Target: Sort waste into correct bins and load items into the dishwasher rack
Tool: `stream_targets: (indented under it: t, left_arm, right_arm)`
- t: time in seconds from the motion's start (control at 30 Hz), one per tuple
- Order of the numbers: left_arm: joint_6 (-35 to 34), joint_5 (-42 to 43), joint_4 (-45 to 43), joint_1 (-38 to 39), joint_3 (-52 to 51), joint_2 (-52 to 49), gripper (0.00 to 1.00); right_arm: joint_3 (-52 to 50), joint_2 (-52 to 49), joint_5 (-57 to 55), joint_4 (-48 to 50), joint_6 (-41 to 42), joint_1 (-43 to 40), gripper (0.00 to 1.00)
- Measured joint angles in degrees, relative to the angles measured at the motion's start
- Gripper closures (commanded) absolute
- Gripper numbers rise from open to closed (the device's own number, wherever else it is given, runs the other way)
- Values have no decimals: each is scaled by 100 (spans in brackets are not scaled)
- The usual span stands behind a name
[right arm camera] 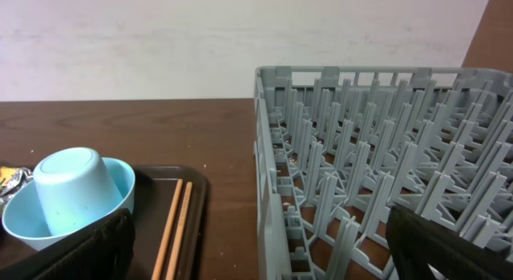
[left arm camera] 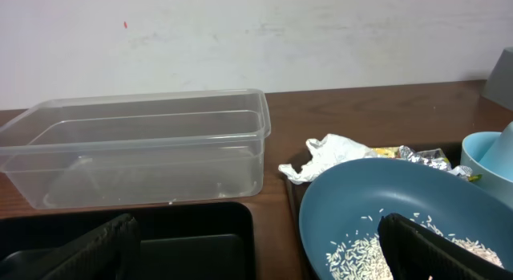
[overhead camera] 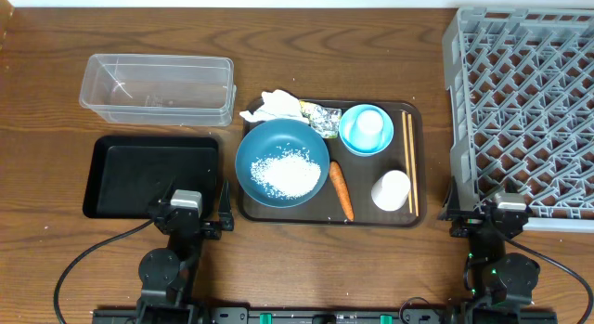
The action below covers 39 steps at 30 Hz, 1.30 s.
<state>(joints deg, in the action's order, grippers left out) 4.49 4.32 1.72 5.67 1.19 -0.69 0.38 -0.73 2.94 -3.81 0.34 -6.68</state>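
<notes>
Left end effector (left arm camera: 258,249) cropped, rack (overhead camera: 520,101) — cut off

Dark-blue bowl (overhead camera: 281,162), orange carrot (overhead camera: 341,191)

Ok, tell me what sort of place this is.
Likely a staged lab bench mimicking dish clearing, not a real kitchen: a wooden table against a bare white wall, a grey dishwasher rack, and a loaded brown tray beside a black bin and clear tub.

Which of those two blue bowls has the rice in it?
The large dark-blue bowl, on the left of the brown tray, holds the rice. The small light-blue bowl beside it holds only an upturned cup.
</notes>
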Motion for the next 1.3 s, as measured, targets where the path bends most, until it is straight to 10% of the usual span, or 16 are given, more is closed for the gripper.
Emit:
stream_targets:
  t: [0.57, 1.3]
  left_arm:
    - [0, -2, 0, 0, 0, 0, 2]
    - [0, 0, 0, 0, 0, 0, 2]
  right_arm:
    - [0, 0, -24, 595, 68, 0, 1]
    - [-2, 0, 1001, 2763, 4009, 0, 1]
